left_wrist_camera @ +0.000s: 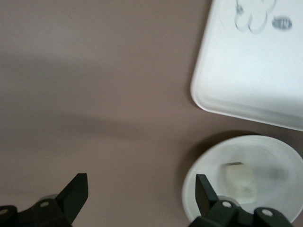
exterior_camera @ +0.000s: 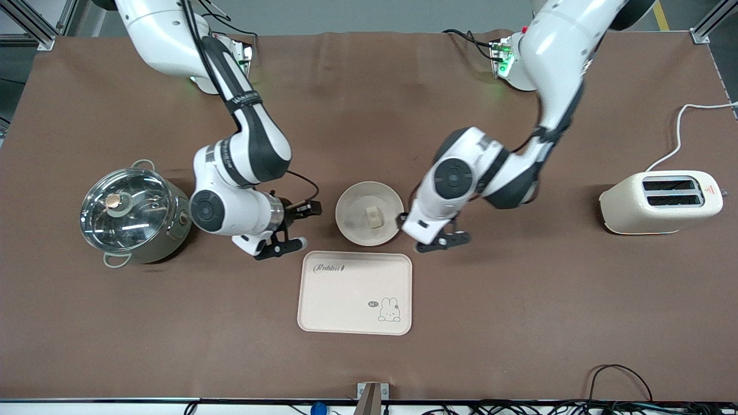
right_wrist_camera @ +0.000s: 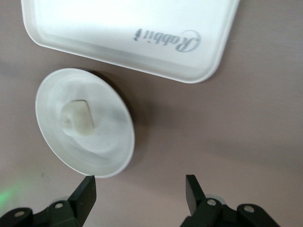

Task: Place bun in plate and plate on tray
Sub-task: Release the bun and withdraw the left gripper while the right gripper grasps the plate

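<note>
Tray (exterior_camera: 355,293) script reads "Rabbit".

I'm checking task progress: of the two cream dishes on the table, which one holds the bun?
The round plate, farther from the front camera; the bun sits in it. The rectangular rabbit-printed tray holds nothing.

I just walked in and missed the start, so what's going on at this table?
The bun already sits in the plate, which rests on the table just farther from the front camera than the tray, not on it. The left gripper and right gripper flank the plate, both open and holding nothing. The plate has not yet gone onto the tray.
</note>
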